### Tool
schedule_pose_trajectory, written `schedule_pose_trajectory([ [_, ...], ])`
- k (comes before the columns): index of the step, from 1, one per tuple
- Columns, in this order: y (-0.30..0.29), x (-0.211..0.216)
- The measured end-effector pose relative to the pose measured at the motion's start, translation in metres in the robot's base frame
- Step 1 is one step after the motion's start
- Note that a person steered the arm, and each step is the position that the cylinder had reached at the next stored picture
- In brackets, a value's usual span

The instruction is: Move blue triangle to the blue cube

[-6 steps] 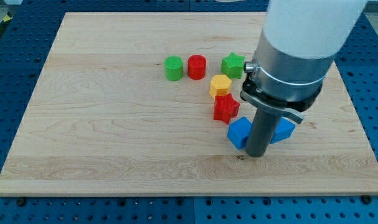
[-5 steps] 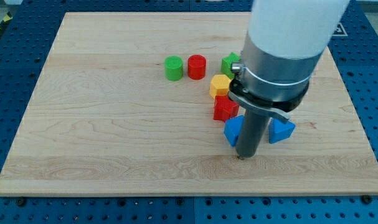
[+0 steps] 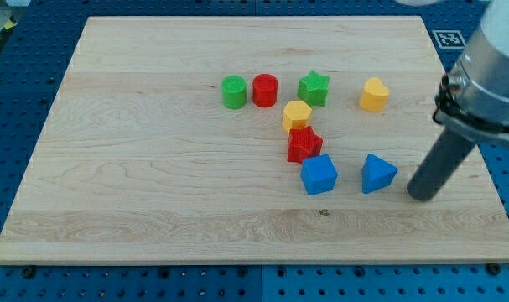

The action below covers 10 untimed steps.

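My tip [image 3: 423,197] is resting on the tabletop [image 3: 153,168] near its right edge; this end effector is a plain dark rod with nothing to open or close, and it is holding nothing and touching no block. The blue triangle [image 3: 377,174] is lying just beside the tip at about its 10 o'clock, with a narrow strip of bare wood showing between them. The blue cube [image 3: 319,175] is sitting near the triangle at its 9 o'clock, the two apart with a clear gap. The red star [image 3: 303,144] is sitting at the cube's 11 o'clock, so close that I cannot tell whether they are touching. A yellow block [image 3: 296,114], perhaps a hexagon, is standing right against the star at its 12 o'clock. The green star [image 3: 314,87] is lying at 1 o'clock from that yellow block, with the red cylinder [image 3: 265,90] and green cylinder [image 3: 233,91] lining up to its 9 o'clock. A yellow heart [image 3: 373,95] is sitting well apart at the triangle's 12 o'clock.
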State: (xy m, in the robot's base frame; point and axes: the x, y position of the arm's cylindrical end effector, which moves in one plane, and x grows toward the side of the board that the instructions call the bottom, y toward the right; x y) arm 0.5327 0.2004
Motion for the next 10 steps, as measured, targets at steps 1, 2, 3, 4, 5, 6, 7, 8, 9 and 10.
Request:
schedule_pose_trajectory([
  [1, -0.002, -0.037],
  [2, -0.014, -0.033],
  [3, -0.033, -0.025],
  [4, -0.037, -0.013],
  [5, -0.037, 0.008],
  [6, -0.047, 0.016],
  [7, -0.050, -0.001],
  [8, -0.051, -0.008],
  [9, -0.058, 0.011],
  [10, -0.059, 0.026],
])
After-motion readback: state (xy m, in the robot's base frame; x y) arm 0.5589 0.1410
